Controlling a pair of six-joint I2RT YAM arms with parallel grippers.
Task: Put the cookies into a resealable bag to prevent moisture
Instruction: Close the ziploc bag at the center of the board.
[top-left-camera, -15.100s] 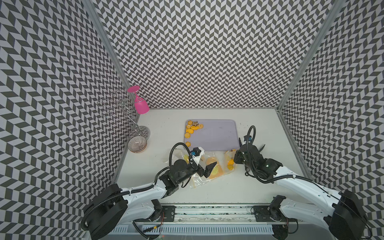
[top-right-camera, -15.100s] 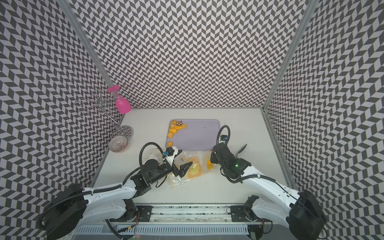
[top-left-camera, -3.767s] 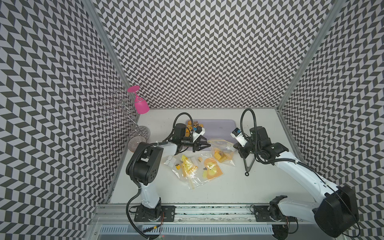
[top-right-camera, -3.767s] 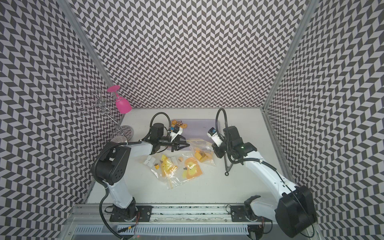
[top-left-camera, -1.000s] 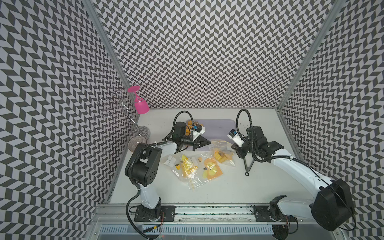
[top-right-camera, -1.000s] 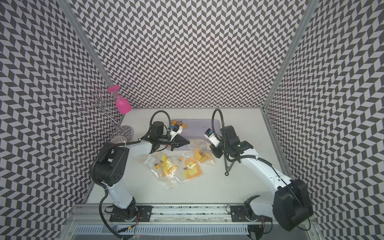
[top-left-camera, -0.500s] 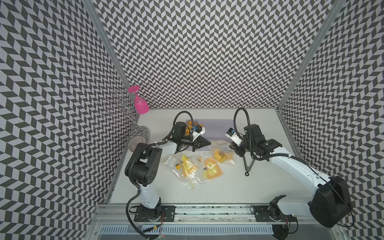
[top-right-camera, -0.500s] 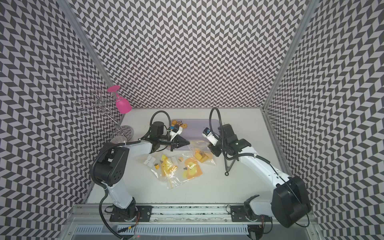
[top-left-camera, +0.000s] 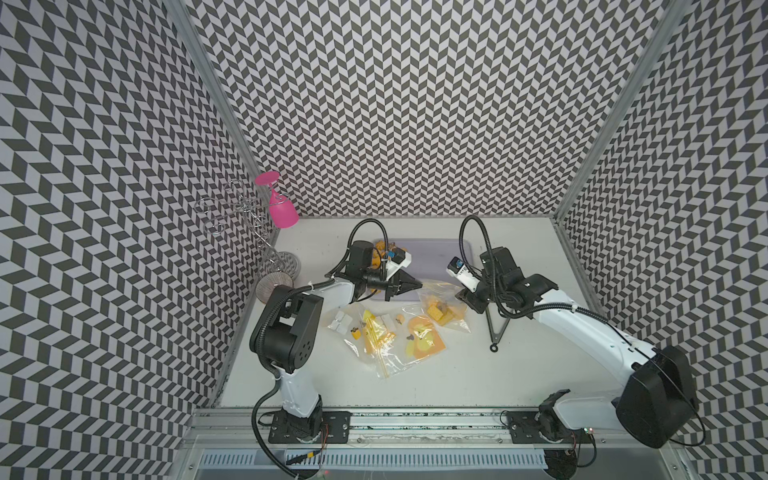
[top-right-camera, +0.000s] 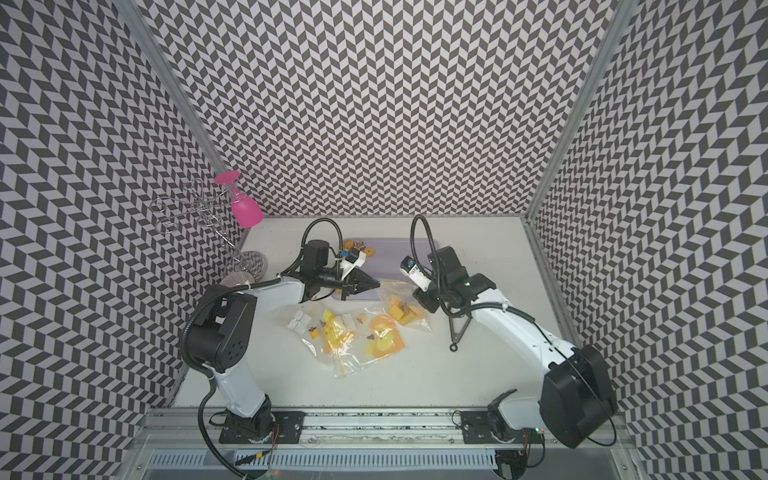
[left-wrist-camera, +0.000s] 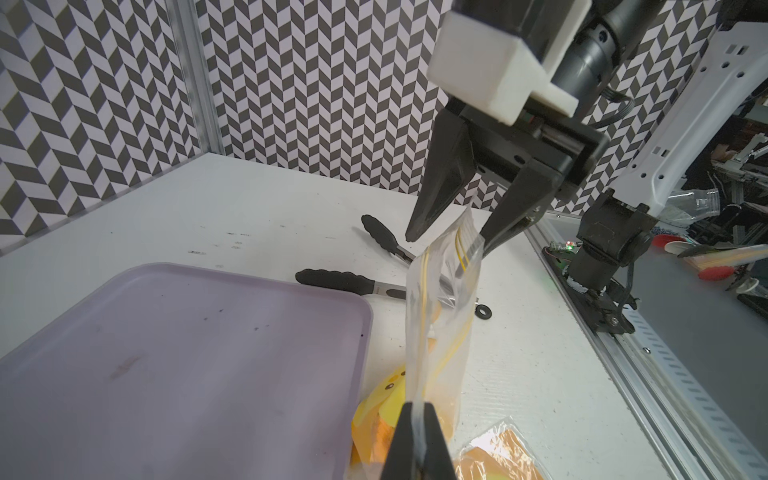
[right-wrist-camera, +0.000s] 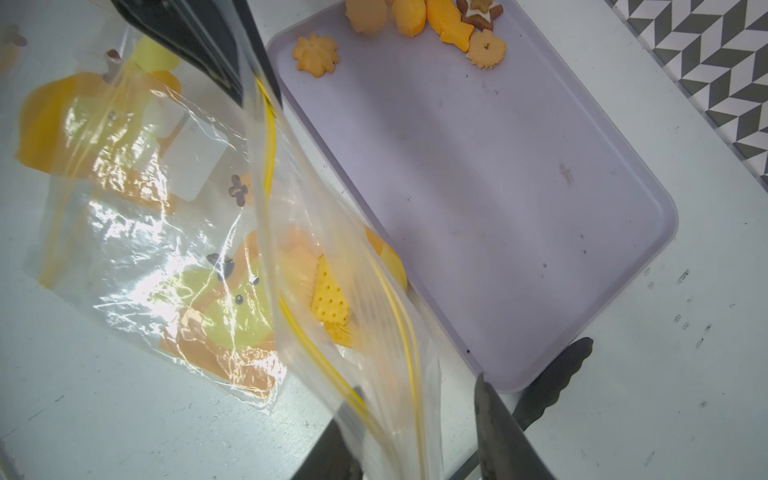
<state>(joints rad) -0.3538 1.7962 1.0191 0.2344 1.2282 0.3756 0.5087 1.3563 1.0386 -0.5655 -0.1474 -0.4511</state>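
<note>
Orange cookies (right-wrist-camera: 399, 18): a few are lying at one corner of the tray (right-wrist-camera: 498, 166); others, a dotted cracker (right-wrist-camera: 330, 297) among them, are sitting inside the bag (right-wrist-camera: 332, 232).
Bag: clear film with a yellow zip strip, standing stretched between both grippers, its bottom resting on the table (top-left-camera: 457, 374) just beside the tray.
Left gripper (left-wrist-camera: 417, 409): pinching one end of the bag's mouth, jaws clamped on the film.
Right gripper (left-wrist-camera: 449, 243): jaws standing apart, the bag's other top corner sitting between them.
Tongs (top-left-camera: 496, 324): lying under the right arm.
Spare bags (top-left-camera: 390, 336): lying flat nearby.
</note>
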